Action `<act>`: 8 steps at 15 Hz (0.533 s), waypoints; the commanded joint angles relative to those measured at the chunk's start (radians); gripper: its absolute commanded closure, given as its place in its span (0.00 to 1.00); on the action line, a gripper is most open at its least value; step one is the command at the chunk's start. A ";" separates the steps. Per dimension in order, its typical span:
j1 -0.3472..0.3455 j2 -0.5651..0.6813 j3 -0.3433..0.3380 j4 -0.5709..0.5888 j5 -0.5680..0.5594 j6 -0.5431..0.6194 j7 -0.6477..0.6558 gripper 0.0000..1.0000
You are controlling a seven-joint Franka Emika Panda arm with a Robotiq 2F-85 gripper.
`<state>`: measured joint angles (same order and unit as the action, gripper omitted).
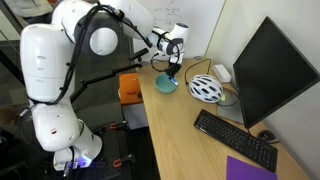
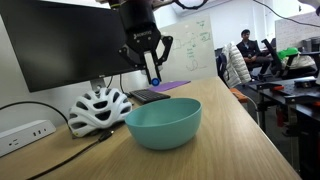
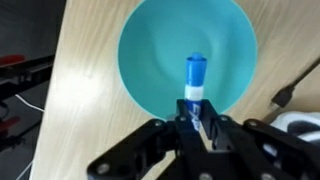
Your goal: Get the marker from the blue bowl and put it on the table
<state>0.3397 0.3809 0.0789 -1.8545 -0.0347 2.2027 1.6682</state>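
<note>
Slim marker (image 3: 194, 78), pale body w/ blue end, was clamped btwn gripper (image 3: 198, 112) fingers above smooth, round blue bowl (image 2: 163, 125), nr corner of pale-wood table (image 2: 238, 128).

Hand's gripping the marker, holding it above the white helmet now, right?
Not the helmet. The hand is gripping the marker, but the wrist view shows it above the blue bowl. The helmet sits beside the bowl.
</note>
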 commanded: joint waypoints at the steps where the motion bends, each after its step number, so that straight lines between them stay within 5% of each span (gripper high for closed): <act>1: -0.068 -0.125 -0.013 -0.117 0.062 -0.020 -0.011 0.95; 8: -0.219 -0.263 -0.100 -0.400 -0.021 0.096 -0.087 0.95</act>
<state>0.1497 0.1679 -0.0088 -2.1471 -0.0328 2.2133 1.5891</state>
